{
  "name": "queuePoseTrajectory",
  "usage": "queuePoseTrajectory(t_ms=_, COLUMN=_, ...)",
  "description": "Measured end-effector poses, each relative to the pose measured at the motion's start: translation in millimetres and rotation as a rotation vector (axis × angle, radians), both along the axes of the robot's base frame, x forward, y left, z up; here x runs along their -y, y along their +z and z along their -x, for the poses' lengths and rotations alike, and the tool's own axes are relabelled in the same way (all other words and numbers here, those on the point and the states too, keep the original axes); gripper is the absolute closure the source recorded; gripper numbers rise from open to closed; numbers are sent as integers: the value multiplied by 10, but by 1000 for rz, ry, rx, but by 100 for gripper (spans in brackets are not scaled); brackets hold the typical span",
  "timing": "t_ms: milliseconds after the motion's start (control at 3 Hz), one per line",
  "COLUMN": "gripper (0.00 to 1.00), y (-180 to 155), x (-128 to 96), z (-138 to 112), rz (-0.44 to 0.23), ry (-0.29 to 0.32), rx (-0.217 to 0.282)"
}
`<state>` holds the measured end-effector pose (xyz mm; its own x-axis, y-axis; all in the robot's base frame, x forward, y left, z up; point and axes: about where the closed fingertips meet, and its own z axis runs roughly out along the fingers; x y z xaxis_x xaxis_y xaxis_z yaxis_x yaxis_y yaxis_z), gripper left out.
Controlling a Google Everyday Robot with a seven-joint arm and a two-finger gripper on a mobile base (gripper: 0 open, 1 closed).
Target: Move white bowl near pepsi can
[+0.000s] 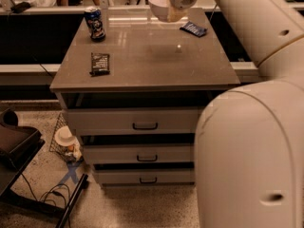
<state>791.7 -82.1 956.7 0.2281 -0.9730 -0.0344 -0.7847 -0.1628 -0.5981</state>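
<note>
The white bowl hangs in the air over the far part of the grey tabletop, and a faint shadow lies on the top below it. My gripper comes down from above and is shut on the bowl's right rim. The pepsi can, dark blue with a silver top, stands upright at the far left corner of the top, well left of the bowl.
A flat dark snack packet lies on the left of the top. A blue packet lies at the far right. The cabinet has three drawers. My arm's white body fills the right foreground. A wire basket sits on the floor at the left.
</note>
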Motion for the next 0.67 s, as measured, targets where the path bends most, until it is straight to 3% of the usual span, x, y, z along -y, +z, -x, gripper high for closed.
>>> queuePoseTrajectory(t_ms=333, gripper=100, y=-176, x=-441, z=-501, rz=-80, ry=92, rx=74)
queuePoseTrajectory(t_ms=667, gripper=100, y=-358, x=-873, z=-747, rz=-105, ry=174, rx=97)
